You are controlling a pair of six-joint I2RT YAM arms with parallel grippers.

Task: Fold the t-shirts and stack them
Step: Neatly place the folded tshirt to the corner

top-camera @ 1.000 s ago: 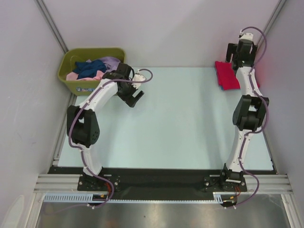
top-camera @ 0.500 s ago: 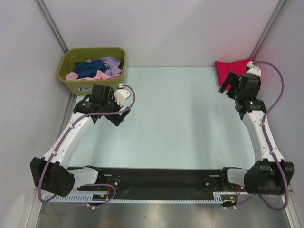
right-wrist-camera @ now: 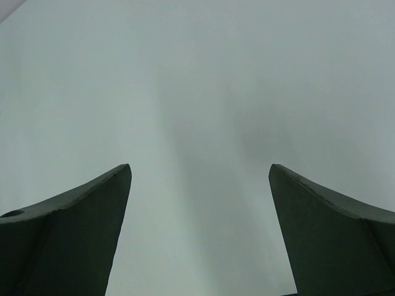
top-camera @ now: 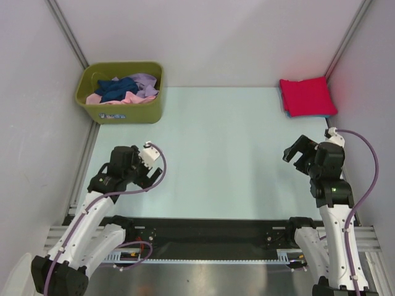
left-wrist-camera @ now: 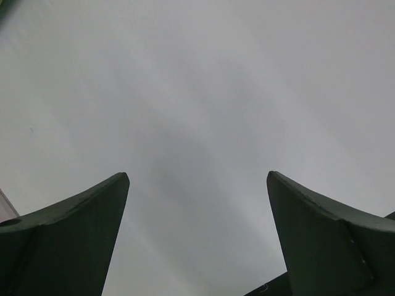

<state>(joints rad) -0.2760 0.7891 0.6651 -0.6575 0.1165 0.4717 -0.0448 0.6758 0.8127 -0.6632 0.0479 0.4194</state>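
T-shirts (top-camera: 307, 95): two stacked, three in bin (top-camera: 117, 115); left gripper (left-wrist-camera: 197, 179), right gripper (right-wrist-camera: 200, 166) spread

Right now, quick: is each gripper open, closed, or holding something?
Left gripper: open, jaws spread wide, holding nothing.
Right gripper: open, jaws spread wide, holding nothing.

Holds the left gripper (top-camera: 147, 177) low, close to its base, elbow folded, jaws spread wide with nothing between. Holds the right gripper (top-camera: 295, 156) higher, jaws equally wide.
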